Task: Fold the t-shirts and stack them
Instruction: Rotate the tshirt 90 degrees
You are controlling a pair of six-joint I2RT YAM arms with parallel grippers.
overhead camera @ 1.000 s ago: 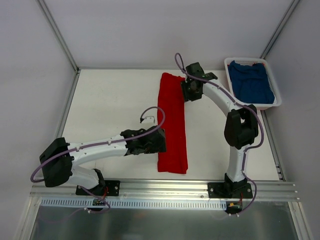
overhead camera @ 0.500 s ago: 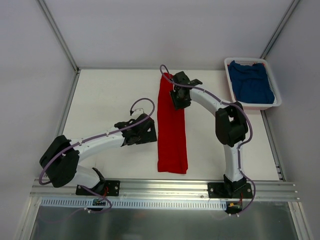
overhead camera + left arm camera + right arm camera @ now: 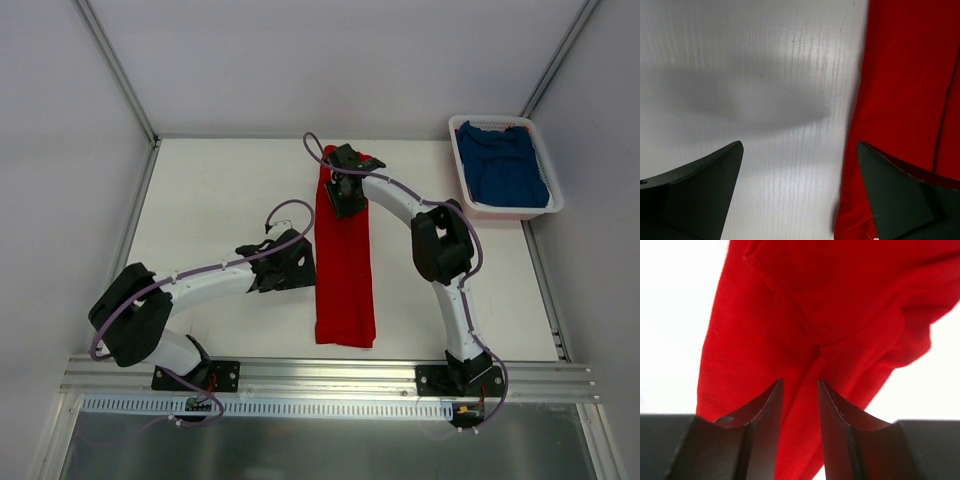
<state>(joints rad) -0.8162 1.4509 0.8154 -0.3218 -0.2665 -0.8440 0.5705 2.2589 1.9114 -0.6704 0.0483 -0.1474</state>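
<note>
Red t-shirt (image 3: 345,270) far end under part-open right claw (image 3: 799,383) | left claw (image 3: 799,146) gapes, empty | risk: thin pinch slips, fold skews

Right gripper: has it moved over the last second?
Yes. The right gripper has shifted left, away from the white basket, from the right edge of the red t-shirt to over its far end.
</note>
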